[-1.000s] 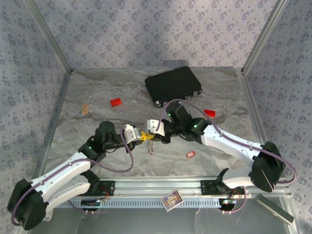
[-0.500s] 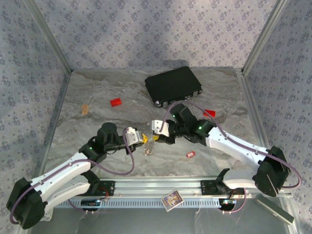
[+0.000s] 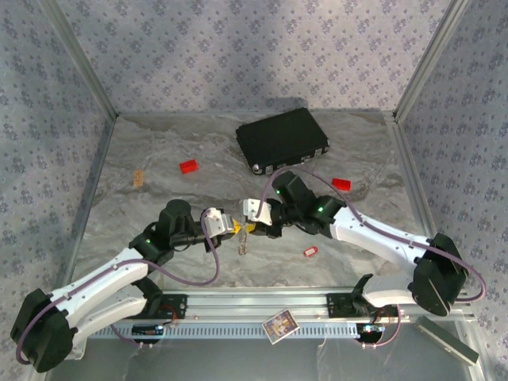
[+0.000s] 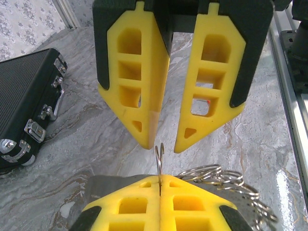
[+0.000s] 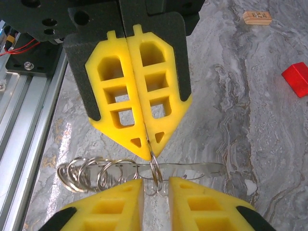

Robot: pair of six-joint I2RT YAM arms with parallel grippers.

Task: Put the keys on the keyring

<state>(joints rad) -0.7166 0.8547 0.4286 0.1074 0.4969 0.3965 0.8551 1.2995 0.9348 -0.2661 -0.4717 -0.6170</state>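
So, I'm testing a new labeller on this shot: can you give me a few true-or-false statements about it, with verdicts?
1. The left gripper is shut on a thin ring of the keyring. True.
2. The right gripper is clamped tight, finger against finger. False: its fingers stand apart, with a clear gap between them.
3. The red key lies on the table, apart from both grippers. True.
4. The black case lies wide open. False: it is closed, lid down.
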